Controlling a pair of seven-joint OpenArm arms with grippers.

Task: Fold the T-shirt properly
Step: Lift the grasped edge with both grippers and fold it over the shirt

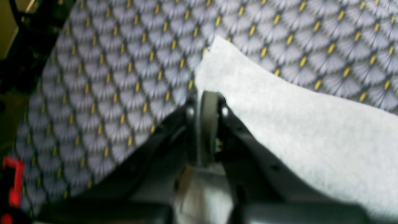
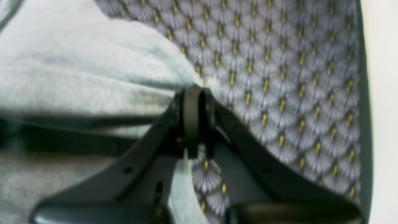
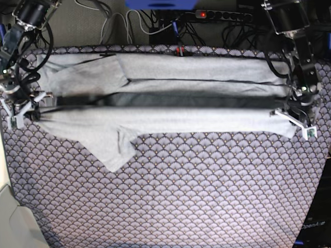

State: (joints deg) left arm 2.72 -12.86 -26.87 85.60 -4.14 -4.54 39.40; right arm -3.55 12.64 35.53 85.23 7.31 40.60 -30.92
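The light grey T-shirt (image 3: 207, 67) lies stretched sideways across the far half of the table. A long fold of it is raised between the two grippers, and a dark shadow band runs under that fold. One sleeve (image 3: 116, 150) points toward the near side. My left gripper (image 3: 296, 112) is at the base view's right, shut on the shirt's edge; the left wrist view shows its tips (image 1: 206, 96) pinching the pale cloth (image 1: 311, 124). My right gripper (image 3: 23, 106) is at the left, shut on the shirt's other end (image 2: 77, 62), tips (image 2: 197, 90) closed.
A purple scallop-patterned tablecloth (image 3: 207, 196) covers the table; it also shows in the wrist views (image 1: 108, 77) (image 2: 279, 77). Cables and a power strip (image 3: 207, 14) lie beyond the far edge. The table's edge (image 2: 367, 124) runs close to the right gripper.
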